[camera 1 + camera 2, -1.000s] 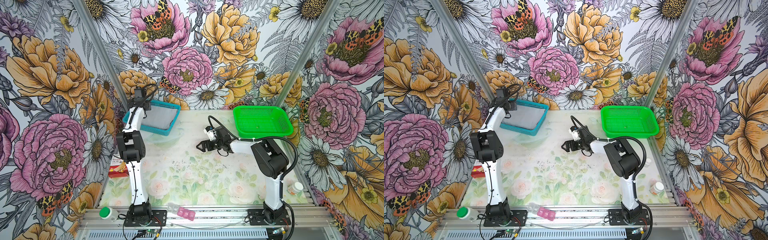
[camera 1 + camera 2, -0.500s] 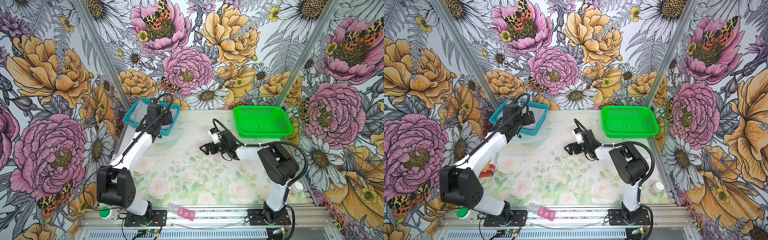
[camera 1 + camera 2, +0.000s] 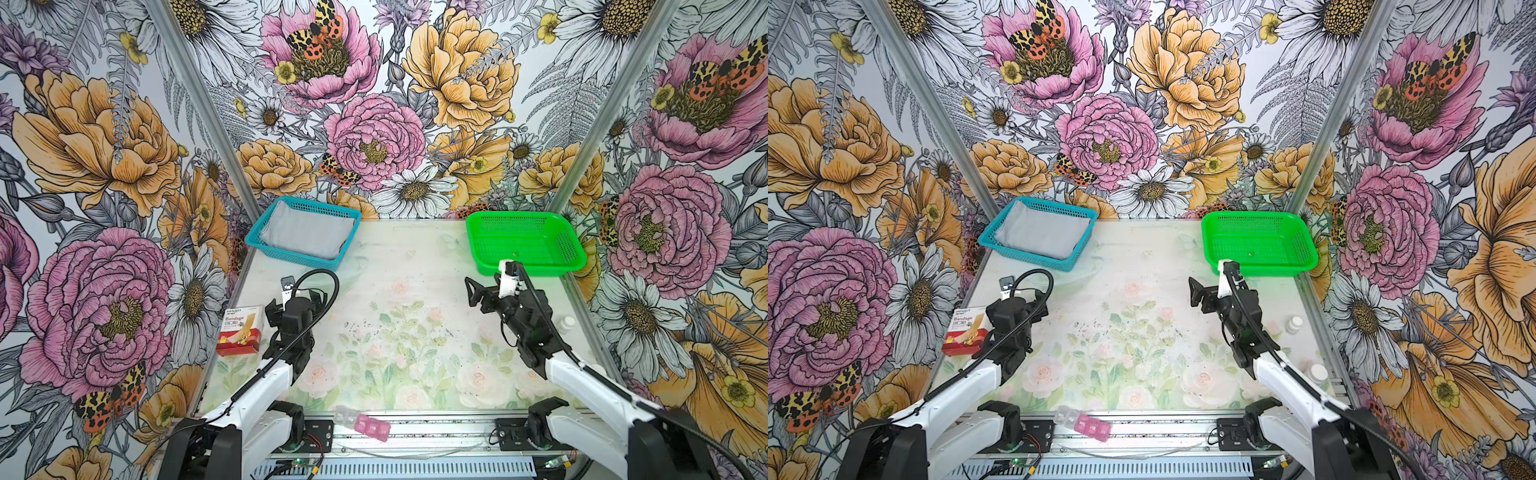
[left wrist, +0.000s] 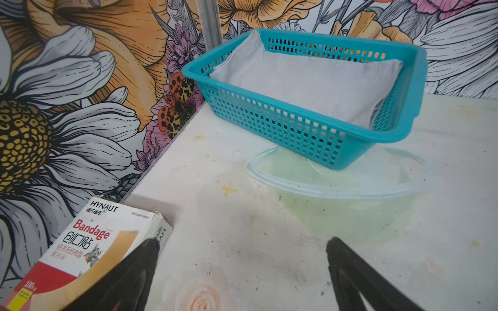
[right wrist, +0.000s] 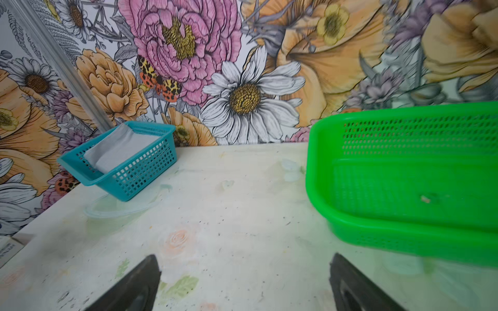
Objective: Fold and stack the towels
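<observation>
**Bandage box** (image 3: pixel 241 330): at 9 o'clock on the tabletop (image 3: pixel 399 332), against the wall. Not part of the task.

**Left hand** (image 4: pixel 242 242): at 8 o'clock, just beside the box. The fingers are spread wide and hold nothing. It faces the blue basket but is well apart from it.

**Blue basket** (image 3: pixel 291 255): at 11 o'clock, in the far corner.

**Pale grey towel** (image 3: pixel 307 232): inside the blue basket, folded to a pad that fills the floor. One corner rides up the far-left rim.
- Long axis: follows the basket's long side, roughly 9 to 3 o'clock, with the left end turned slightly toward the back wall.
- Handling (judged): soft terry, light and limp. It sags and unfolds if lifted by one point and will not slide as a rigid piece.
- Hold (judged): best pinched at the raised corner or along a free edge, one hand at each end of the long axis.
- Other towels: none shows. I cannot tell whether any lie underneath.

**Right hand** (image 5: pixel 245 258): at 3 o'clock, low over the tabletop. The fingers are fully parted and empty.

**Green basket** (image 3: pixel 528 270): at 1 o'clock, just beyond the right hand. No cloth in it.
</observation>
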